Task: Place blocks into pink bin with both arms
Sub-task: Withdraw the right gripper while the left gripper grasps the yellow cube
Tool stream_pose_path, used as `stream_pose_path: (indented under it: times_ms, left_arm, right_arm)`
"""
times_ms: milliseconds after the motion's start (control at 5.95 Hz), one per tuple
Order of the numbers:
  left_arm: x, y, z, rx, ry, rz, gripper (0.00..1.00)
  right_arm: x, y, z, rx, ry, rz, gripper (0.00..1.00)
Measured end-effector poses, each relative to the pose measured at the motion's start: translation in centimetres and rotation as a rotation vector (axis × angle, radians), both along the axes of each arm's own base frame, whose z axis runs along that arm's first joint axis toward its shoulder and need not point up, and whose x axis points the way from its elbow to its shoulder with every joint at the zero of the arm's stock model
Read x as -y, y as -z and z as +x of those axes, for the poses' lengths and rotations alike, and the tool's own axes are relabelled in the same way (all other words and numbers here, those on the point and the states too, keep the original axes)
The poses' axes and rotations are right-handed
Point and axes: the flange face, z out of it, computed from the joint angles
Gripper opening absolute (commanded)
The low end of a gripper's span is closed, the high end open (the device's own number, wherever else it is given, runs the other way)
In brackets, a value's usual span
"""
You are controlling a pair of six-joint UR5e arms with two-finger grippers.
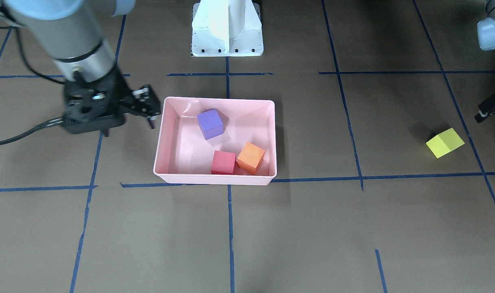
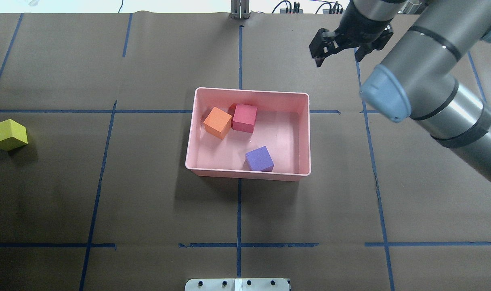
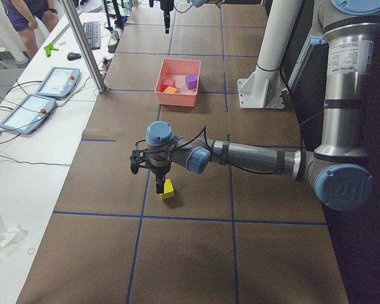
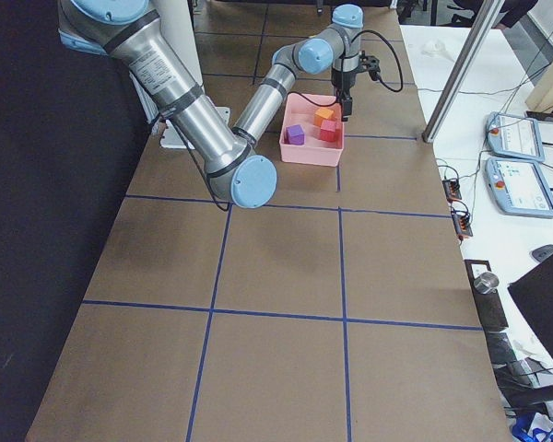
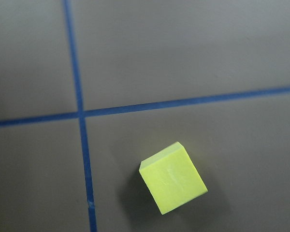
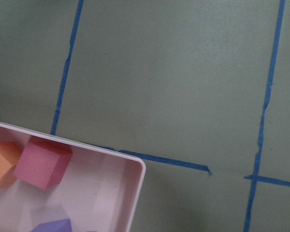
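I see brown paper over the table [image 1: 296, 228], gridded with blue tape lines [image 1: 230, 228]. On the white side bench [image 3: 25, 190] lie two tablet-like pendants [image 3: 58, 81], a keyboard [image 3: 92, 35] and a mouse [image 3: 74, 56]; a person [image 3: 28, 19] stands beyond.

The right hand [image 2: 337, 54] hangs with fingers spread, empty; the left hand [image 3: 159, 186] points straight down.

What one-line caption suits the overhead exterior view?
Orange, red-pink and purple blocks sit in the pink bin; the yellow-green block lies outside, far left.
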Motion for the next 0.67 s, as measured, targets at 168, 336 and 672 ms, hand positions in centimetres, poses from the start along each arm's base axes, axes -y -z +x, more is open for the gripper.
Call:
stream_pose_path:
  times_ms: [168,336,672]
  left_arm:
    - [-0.1,-1.9,2.2,-0.036,0.078,-0.025,1.0]
    - [-0.3,-2.8,4.5,-0.044,0.112,-0.044,1.0]
    - [-0.4,-3.2,7.4,-0.043,0.109,-0.062,1.0]
  right_arm:
    - [1.3,-2.2,3.6,0.003,0.027,0.02,1.0]
    - [2.0,-3.5,5.8,0.005,0.039,0.032,1.0]
    - [2.3,-4.4,7.1,0.004,0.042,0.035,1.0]
